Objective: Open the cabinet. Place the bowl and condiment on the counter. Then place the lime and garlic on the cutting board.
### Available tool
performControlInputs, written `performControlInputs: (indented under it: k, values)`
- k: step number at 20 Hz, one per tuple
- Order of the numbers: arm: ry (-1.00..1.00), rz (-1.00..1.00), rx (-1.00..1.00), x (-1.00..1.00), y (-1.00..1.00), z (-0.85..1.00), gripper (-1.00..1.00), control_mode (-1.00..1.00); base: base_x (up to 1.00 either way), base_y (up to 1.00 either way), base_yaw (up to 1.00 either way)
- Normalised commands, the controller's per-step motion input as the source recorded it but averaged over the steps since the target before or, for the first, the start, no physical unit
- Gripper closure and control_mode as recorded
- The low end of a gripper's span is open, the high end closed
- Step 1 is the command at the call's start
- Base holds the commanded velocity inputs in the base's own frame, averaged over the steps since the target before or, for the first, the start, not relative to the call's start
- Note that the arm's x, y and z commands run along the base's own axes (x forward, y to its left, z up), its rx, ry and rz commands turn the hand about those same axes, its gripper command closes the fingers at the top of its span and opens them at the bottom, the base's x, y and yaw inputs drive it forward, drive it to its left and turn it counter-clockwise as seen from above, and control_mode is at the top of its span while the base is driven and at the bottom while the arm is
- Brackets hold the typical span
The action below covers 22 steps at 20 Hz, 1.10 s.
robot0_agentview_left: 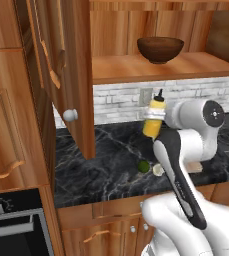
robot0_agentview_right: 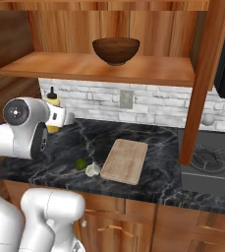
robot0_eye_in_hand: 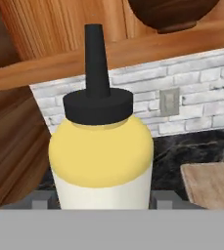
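Condiment bottle (robot0_eye_in_hand: pixel 101 161) sits clamped between my fingers (robot0_eye_in_hand: pixel 42 199) above the counter's (robot0_agentview_left: pixel 101 170) back edge, awaiting a gentle lowering and release

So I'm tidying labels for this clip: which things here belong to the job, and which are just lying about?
Job:
- cabinet door, open
- bowl, on the cabinet shelf
- condiment bottle, between the end effector's fingers
- lime and garlic, on the counter
- cutting board

Lying about:
- wall outlet
- stove
- oven
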Motion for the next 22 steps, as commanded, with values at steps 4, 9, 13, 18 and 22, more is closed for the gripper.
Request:
performControlInputs:
  k: [4,9,13,18,22]
  values:
    - [0.04,0.34,-0.05,0.41,0.30,-0.86,1.00,-1.00,0.00,0.00,0.00]
    - [0.00,0.29,-0.02,0.67,0.53,-0.75,1.00,-1.00,0.00,0.00,0.00]
    - [0.01,0.26,-0.04,0.67,0.66,-0.71,1.00,-1.00,0.00,0.00,0.00]
    - [0.02,0.25,-0.05,0.65,0.64,-0.63,1.00,-1.00,0.00,0.00,0.00]
    - [0.00,0.22,-0.03,0.65,0.48,-0.45,1.00,-1.00,0.00,0.00,0.00]
